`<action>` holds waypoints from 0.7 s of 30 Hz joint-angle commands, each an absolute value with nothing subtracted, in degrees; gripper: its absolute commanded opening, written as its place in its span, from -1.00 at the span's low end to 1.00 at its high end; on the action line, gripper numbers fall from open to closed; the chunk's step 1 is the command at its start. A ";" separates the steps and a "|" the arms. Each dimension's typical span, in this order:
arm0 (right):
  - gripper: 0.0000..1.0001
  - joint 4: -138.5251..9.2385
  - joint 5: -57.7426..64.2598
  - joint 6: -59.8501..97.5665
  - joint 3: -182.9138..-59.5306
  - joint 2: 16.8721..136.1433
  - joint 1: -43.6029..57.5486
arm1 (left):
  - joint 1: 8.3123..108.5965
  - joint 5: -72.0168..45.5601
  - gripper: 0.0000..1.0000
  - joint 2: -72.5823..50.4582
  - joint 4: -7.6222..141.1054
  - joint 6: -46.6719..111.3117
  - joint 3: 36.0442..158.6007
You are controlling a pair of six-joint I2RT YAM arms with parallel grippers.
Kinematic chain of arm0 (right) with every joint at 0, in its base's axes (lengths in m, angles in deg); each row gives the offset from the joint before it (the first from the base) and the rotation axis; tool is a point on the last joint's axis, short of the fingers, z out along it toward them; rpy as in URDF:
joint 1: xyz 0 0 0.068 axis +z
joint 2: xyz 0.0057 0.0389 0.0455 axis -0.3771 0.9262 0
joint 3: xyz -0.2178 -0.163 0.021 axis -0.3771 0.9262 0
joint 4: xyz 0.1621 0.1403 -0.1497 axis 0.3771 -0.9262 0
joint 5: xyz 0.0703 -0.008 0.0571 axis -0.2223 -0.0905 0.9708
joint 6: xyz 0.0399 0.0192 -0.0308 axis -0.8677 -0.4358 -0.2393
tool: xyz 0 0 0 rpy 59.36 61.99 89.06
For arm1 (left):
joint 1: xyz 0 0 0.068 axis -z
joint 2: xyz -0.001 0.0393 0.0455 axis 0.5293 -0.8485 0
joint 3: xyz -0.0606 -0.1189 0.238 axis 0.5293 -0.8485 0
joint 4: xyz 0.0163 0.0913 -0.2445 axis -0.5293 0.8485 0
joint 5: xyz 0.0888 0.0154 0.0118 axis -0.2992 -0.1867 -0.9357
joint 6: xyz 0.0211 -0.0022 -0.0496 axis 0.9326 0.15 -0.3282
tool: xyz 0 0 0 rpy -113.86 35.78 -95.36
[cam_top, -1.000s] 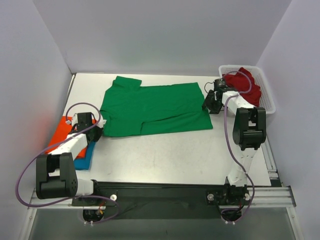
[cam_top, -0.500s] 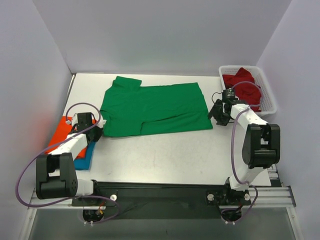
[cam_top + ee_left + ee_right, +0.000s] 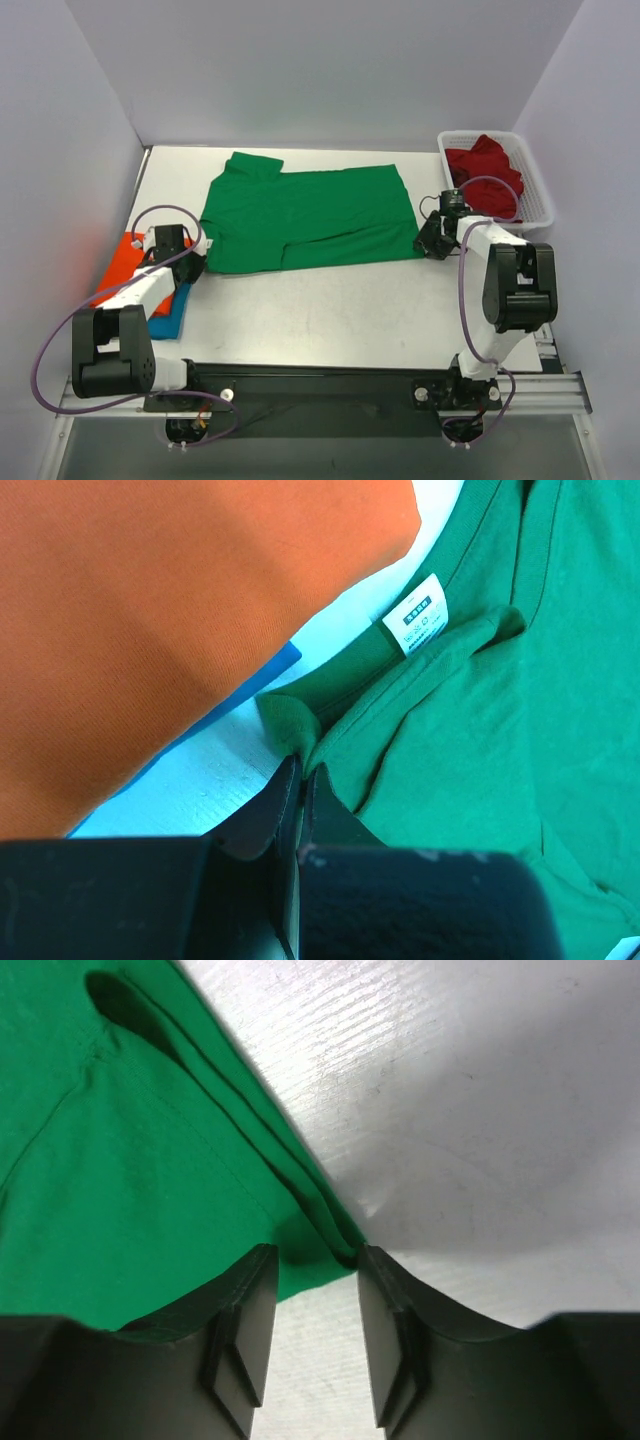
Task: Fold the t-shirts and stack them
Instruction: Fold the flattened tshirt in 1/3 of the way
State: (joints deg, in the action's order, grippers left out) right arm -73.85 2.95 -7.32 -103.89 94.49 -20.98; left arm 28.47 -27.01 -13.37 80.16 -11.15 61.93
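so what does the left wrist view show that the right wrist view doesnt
Only the left wrist view: the orange cloth t-shirt, a strip of the blue cloth t-shirt peeking from under it, the small white sewn-in label at a collar, and the left jaws shut on a fold of green cloth. Only the right wrist view: the right jaws open, one on either side of a layered hem corner. Both: the bright green cloth t-shirt and the white table top.
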 commanded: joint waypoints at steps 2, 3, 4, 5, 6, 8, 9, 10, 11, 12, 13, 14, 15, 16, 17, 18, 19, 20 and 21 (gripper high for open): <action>-0.36 -73.37 2.83 -8.34 -105.09 96.41 -19.96 | 28.09 -27.29 -1.00 -12.30 78.07 -10.94 61.63; -0.39 -73.36 2.74 -8.43 -105.00 96.50 -19.78 | 28.09 -27.20 -1.00 -12.21 77.99 -10.94 61.54; -0.42 -73.19 2.74 -8.43 -104.74 96.59 -19.78 | 28.09 -27.20 -1.00 -12.12 78.07 -10.94 61.37; -0.46 -73.10 2.82 -8.43 -104.65 96.59 -19.78 | 28.09 -27.29 -1.00 -12.03 78.07 -10.94 61.28; -0.50 -73.01 2.74 -8.43 -104.39 96.68 -19.78 | 28.09 -27.38 -1.00 -11.77 78.25 -10.94 61.19; -0.72 -73.19 2.47 -8.34 -104.30 96.24 -19.87 | 28.09 -27.64 -1.00 -11.33 78.51 -10.86 61.10; -0.80 -73.45 2.30 -8.17 -104.21 95.98 -19.87 | 28.09 -27.82 -1.00 -10.81 79.12 -10.86 61.01; -0.88 -73.97 2.04 -7.90 -104.04 95.10 -19.96 | 28.09 -28.08 -1.00 -10.54 79.39 -10.86 60.93; -1.00 -74.41 1.77 -7.73 -103.86 94.49 -19.96 | 28.09 -28.26 -1.00 -10.10 79.74 -10.86 60.84; -1.00 -74.85 1.33 -7.55 -103.69 93.78 -19.96 | 28.09 -28.52 -1.00 -9.32 80.61 -10.86 60.75; -1.00 -75.64 1.07 -7.20 -102.90 92.04 -20.22 | 28.09 -28.78 -1.00 -8.79 81.41 -10.86 60.84; -1.00 -76.08 0.89 -7.11 -102.46 91.15 -20.31 | 28.17 -29.57 -1.00 -8.43 82.28 -10.94 61.01; -1.00 -76.35 0.80 -7.11 -101.58 90.01 -20.48 | 28.09 -30.01 -1.00 -7.47 84.64 -11.03 61.19; -1.00 -76.70 0.98 -7.11 -100.70 87.65 -20.75 | 28.09 -30.45 -1.00 -6.94 85.80 -11.03 61.45; -1.00 -76.79 0.98 -7.02 -98.87 86.32 -21.18 | 28.09 -31.32 -1.00 -6.33 86.68 -11.03 61.45; -1.00 -76.97 0.80 -6.94 -98.15 85.17 -21.36 | 28.09 -31.77 -1.00 -4.93 88.25 -11.03 61.28; -1.00 -77.49 1.24 -6.93 -97.19 82.99 -21.62 | 28.09 -32.21 -1.00 -4.22 89.05 -10.95 60.67; -1.00 -77.67 1.76 -6.93 -95.09 81.84 -21.97 | 28.09 -32.39 -1.00 -3.34 89.76 -10.94 60.23; -1.00 -77.67 2.38 -6.93 -94.03 80.69 -22.07 | 28.09 -32.65 -1.00 -1.77 90.89 -10.94 59.79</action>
